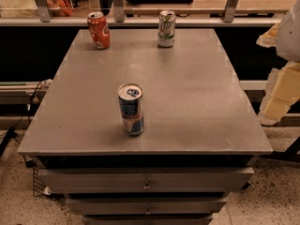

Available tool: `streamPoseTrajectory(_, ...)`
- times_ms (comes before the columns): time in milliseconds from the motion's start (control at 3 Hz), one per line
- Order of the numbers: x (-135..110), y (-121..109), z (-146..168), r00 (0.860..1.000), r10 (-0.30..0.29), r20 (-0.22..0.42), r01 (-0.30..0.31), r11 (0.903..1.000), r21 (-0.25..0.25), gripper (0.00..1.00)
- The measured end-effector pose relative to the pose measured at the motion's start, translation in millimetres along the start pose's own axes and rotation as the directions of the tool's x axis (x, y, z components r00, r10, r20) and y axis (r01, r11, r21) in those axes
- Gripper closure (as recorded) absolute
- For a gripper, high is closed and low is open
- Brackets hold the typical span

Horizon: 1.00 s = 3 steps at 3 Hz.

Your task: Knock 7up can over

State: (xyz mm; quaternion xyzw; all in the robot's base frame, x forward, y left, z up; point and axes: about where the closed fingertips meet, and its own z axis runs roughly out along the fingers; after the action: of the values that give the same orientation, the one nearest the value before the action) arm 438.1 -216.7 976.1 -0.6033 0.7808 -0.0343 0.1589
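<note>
Three cans, one of each: orange-red can [99, 30] by the far left corner, blue-and-silver can [131, 108] near the front edge, 7up can [166, 28] upright at the far edge. The hand [281, 90] hangs off the worktop's [197, 102] right edge, open and empty. Risk: a long sweep sends the 7up can off the back.

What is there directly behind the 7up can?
Behind the 7up can, past the far edge of the table, runs a pale ledge; the can covers part of it. The gripper hangs right of the table.
</note>
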Motion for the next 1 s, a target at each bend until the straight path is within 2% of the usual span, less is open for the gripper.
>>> streamPoseTrajectory(333,0,0,0,1.0,0.0,0.0,0.0,1.0,0.0,0.0)
streamPoseTrajectory(667,-9,-15,7,0.998,0.004,0.06,-0.006,0.9996,0.028,0.0)
streamPoseTrajectory(1000,-33,-56,30,0.979,0.015,0.205,-0.029,0.9974,0.066,0.0)
